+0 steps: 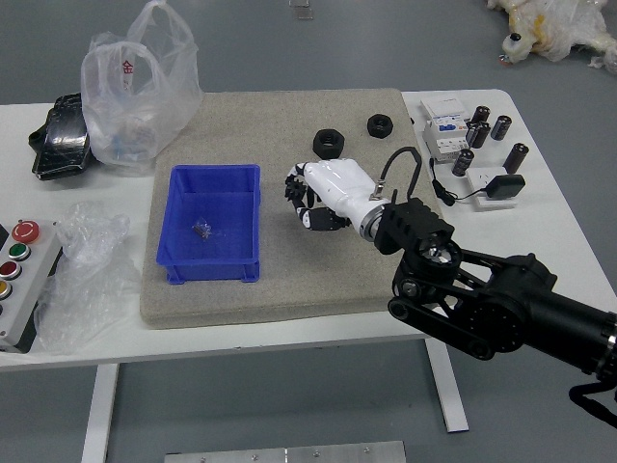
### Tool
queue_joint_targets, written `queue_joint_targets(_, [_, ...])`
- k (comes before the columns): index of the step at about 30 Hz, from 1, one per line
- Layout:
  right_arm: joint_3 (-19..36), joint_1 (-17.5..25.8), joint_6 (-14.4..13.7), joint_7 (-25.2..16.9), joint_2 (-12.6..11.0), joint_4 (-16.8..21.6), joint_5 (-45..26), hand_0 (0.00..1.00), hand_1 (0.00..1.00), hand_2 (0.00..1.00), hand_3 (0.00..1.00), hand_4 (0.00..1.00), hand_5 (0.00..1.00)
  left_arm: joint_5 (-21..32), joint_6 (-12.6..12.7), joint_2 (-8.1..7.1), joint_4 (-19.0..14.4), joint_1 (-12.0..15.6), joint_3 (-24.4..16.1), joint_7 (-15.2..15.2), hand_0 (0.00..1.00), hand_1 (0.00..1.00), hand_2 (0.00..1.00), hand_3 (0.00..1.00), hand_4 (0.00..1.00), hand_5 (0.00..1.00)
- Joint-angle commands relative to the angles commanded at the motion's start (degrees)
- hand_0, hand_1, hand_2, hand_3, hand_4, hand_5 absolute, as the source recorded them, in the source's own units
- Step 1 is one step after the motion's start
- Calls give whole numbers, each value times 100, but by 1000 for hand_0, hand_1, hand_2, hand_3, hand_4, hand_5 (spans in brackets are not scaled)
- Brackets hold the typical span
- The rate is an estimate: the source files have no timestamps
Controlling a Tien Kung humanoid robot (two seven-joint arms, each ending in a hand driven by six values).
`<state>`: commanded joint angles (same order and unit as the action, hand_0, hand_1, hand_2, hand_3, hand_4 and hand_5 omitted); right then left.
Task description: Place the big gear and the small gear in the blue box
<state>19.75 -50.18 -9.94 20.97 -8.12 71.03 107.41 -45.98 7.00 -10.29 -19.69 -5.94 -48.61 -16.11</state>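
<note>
Your right hand (328, 191) is right of the blue box (208, 271), perhaps for reaching the big gear (329, 144); I can't tell its openness or hold

The box (210, 253) is plain blue, the mat (289, 289) beige, both gears (329, 144) black.

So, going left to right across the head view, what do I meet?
Grey control box with coloured buttons, blue plastic box, nearer black ring-shaped gear, farther black ring-shaped gear, white plastic module, black plastic adapter.
</note>
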Motion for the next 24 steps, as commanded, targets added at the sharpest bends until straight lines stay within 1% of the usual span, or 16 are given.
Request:
queue_joint_targets(3, [-218, -210, 7, -17, 128, 0, -30, 279, 440, 357, 440, 485, 97, -23, -5, -3, -3, -2, -14, -12, 625, 444, 490, 643, 633, 284])
queue_joint_targets(7, [-635, -552, -36, -80, 372, -89, -80, 279, 440, 357, 440, 485, 97, -58, -12, -7, -9, -5, -36, -35, 625, 444, 490, 643, 633, 284])
queue_joint_targets(8, [-738, -613, -43, -90, 441, -150, -94, 313, 484, 512, 514, 535, 2, -67, -15, -6, -11, -8, -41, -41, 626, 444, 492, 643, 633, 284])
queue_joint_targets(12, [-936, -693, 32, -73, 590, -372, -150, 313, 484, 512, 514, 535, 2, -85, -20, -5, -13, -20, -48, -48, 626, 444, 492, 643, 633, 284])
queue_joint_targets(13, [-968, -694, 60, -65, 610, -428, -167, 367, 645, 774, 730, 514, 240, -86, -21, -4, -13, -22, -49, -49, 626, 444, 492, 643, 632, 283])
queue_joint_targets(19, [-1070, -673, 198, 50, 651, -568, -212, 367, 645, 774, 730, 514, 240, -99, -23, 2, -15, -18, -58, -58, 626, 444, 492, 643, 632, 283])
queue_joint_targets(20, [-1084, -674, 212, 64, 652, -567, -223, 396, 689, 873, 938, 651, 251, -101, -24, 3, -15, -18, -58, -58, 626, 445, 492, 642, 632, 282])
queue_joint_targets(24, [-1085, -672, 237, 81, 650, -529, -221, 396, 689, 873, 938, 651, 251, -105, -26, 3, -13, -24, -57, -54, 626, 445, 492, 642, 632, 282])
